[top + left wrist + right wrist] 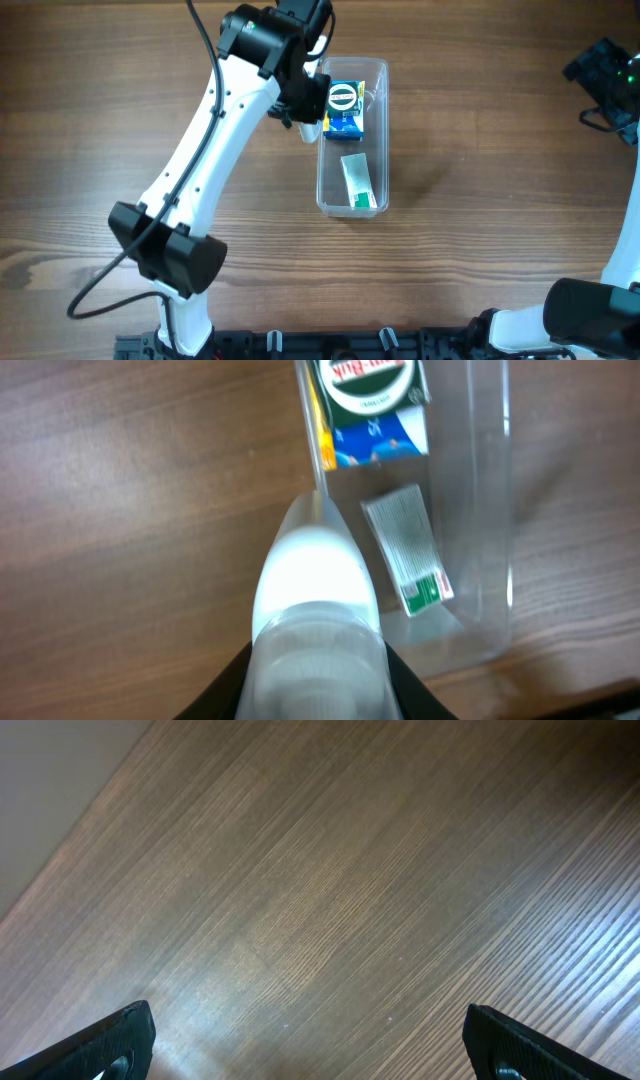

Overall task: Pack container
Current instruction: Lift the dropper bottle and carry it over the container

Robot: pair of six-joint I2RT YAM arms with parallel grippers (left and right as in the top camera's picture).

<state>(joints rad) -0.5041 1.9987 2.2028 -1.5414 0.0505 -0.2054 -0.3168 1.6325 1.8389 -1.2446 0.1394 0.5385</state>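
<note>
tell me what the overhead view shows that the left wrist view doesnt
Only overhead: the whole left arm extended to the container, part of the right arm at the picture's right edge, and the container's full outline. Only left wrist: a close look at the white bottle held in the left gripper, right by the container's side wall. Both: the clear container, with the blue carton and green-and-white sachet lying inside it, on the wooden table.

Robot lab bench — wood-grain table (480, 150), white arm (205, 140) mounted at its edge.

Overhead, left wrist: shared container (385, 150)
</note>
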